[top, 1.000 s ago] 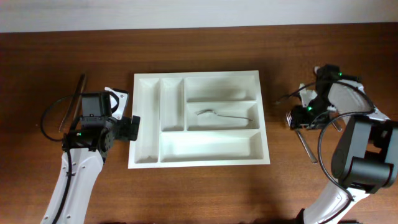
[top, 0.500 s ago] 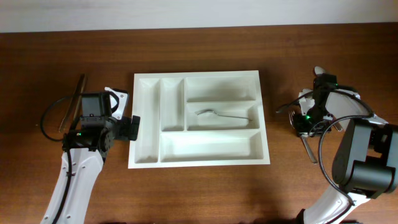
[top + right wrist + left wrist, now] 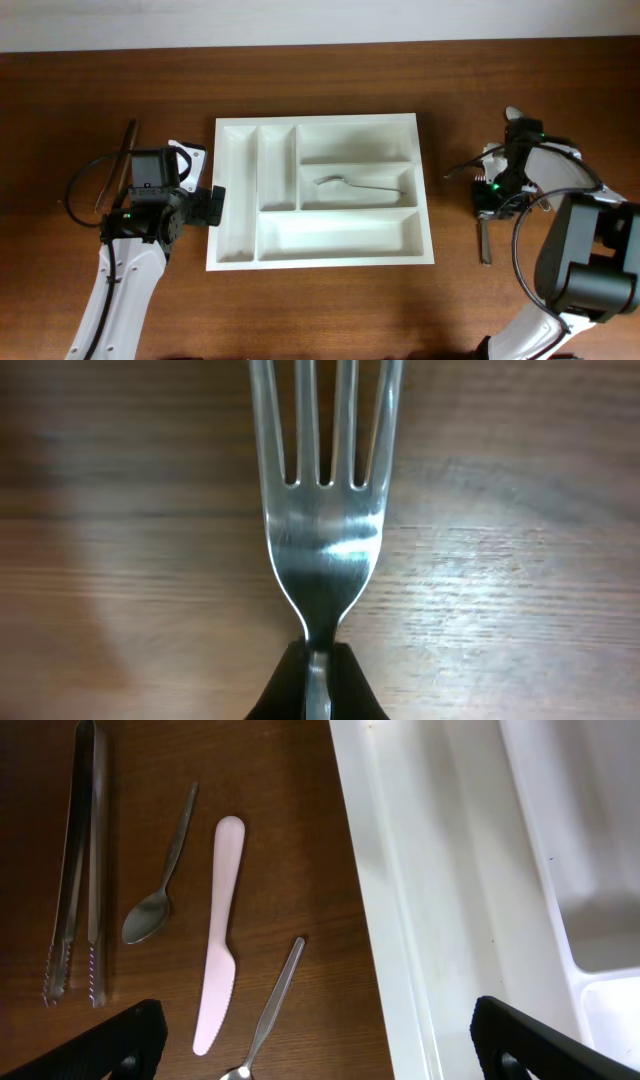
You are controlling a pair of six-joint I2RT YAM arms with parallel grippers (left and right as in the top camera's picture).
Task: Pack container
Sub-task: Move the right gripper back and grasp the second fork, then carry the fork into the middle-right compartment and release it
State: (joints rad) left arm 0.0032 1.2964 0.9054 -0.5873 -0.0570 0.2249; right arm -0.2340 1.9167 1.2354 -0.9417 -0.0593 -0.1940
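step: fork pickup | right tool (image 3: 318, 670) clamped tight on fork (image 3: 322, 540) neck | left tool (image 3: 315, 1040) wide open, empty | container (image 3: 320, 263) mid-surface (image 3: 320, 315), left of fork | next: likely lift, carry to a compartment

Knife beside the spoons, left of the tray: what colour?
Pale pink knife, clearest in the left wrist view.
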